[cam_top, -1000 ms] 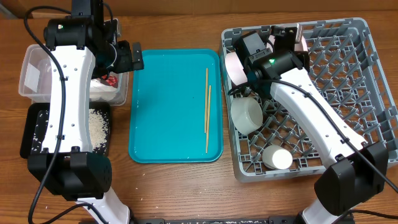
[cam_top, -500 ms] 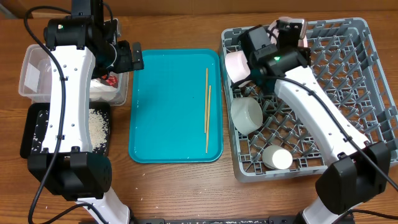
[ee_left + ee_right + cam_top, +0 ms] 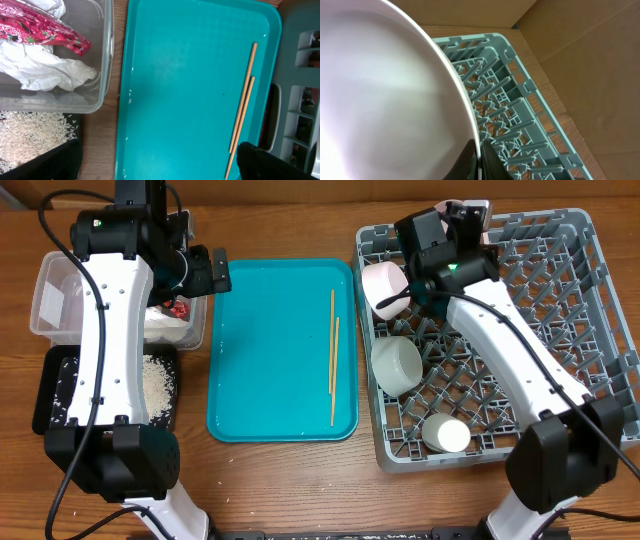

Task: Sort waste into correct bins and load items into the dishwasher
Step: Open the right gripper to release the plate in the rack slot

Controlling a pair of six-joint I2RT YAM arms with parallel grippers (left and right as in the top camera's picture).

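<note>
Napkin + wrapper in tub and rice in black tray, so waste looks sorted; L claw hangs splayed, empty, chopsticks wait on teal tray, R claw pinches plate rim at rack far edge, prob. to stand it btw pegs.

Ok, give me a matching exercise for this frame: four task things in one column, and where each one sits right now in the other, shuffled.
Things:
1 chopsticks
2 napkin
3 rice pile
4 plate

Places:
A in the black tray
B pinched at its rim by the right claw
C on the teal tray
D in the clear tub

Pairs: 1-C, 2-D, 3-A, 4-B
</note>
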